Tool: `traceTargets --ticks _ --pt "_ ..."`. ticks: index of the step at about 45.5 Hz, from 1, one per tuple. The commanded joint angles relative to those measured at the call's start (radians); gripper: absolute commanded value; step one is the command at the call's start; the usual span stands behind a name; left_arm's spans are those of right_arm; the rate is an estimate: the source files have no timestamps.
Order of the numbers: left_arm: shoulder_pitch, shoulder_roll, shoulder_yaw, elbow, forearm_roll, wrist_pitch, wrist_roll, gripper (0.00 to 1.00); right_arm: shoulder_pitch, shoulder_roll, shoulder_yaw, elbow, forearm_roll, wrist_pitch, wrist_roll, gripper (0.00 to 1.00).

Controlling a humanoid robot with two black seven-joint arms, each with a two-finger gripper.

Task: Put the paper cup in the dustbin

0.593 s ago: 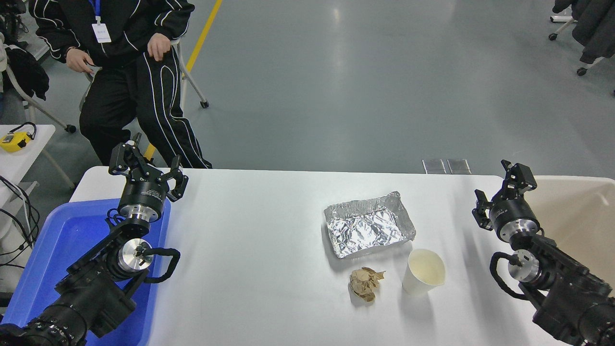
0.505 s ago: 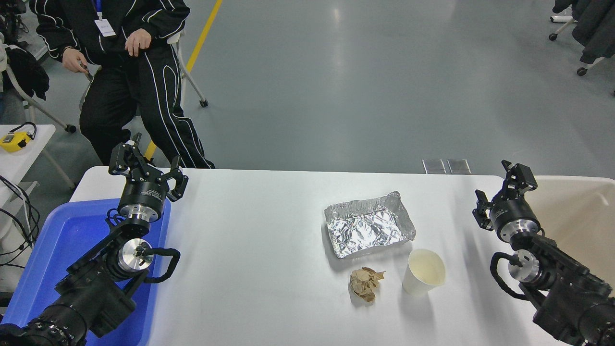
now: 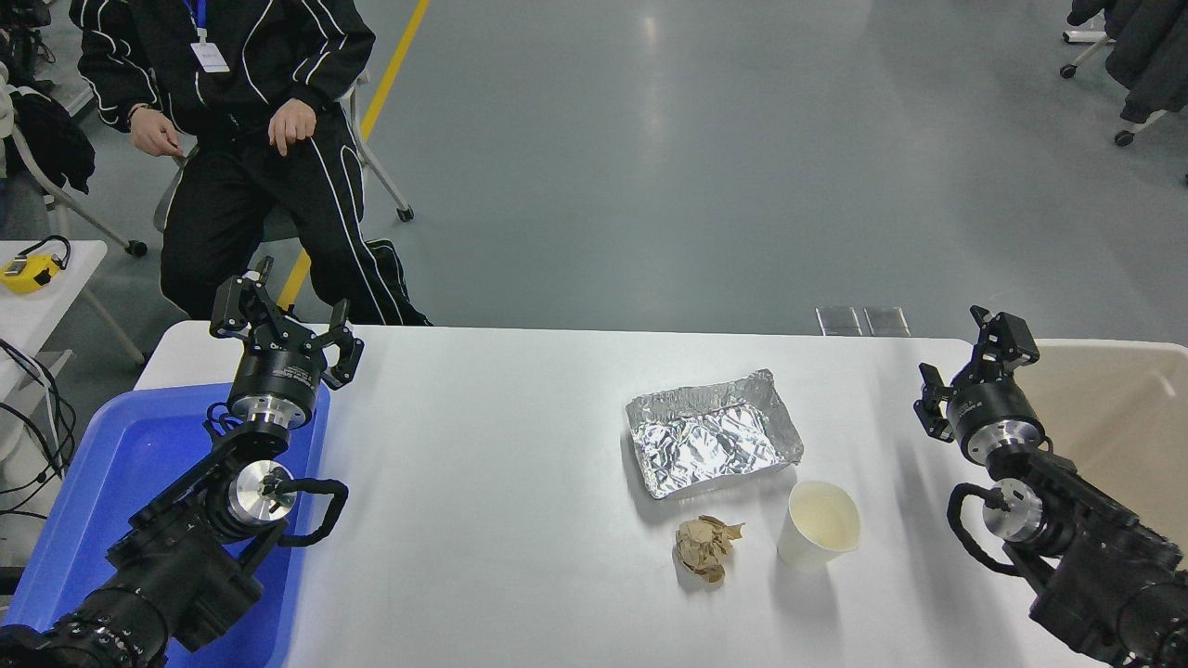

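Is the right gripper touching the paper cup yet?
Apart. The head view shows bare white table between the open right gripper and the paper cup, which stands upright and untouched.

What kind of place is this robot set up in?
Probably a robotics lab or test hall: a grey floor with a yellow line, wheeled chairs, and a seated person watching beside the white table.
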Motion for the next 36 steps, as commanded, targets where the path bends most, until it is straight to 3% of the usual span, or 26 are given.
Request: traceTargets --ticks 1,23,31,36 --pt "0.0 0.0 0.0 0.0 0.0 0.0 0.0 1.0 0.032 -0.027 -0.004 0.001 -0.001 0.01 -0.001 0.99" --pt "0.0 0.0 0.0 0.0 0.0 0.0 0.0 1.0 0.221 -0.156 -0.171 0.001 0.008 0.015 -0.001 0.99" --pt "0.0 0.0 0.0 0.0 0.0 0.0 0.0 1.0 0.218 -0.192 -0.179 0.015 0.014 0.018 -0.004 0.99" --pt "0.0 0.0 0.0 0.0 0.0 0.0 0.0 1.0 0.324 -0.268 -0.404 0.017 0.008 0.018 -0.005 0.99"
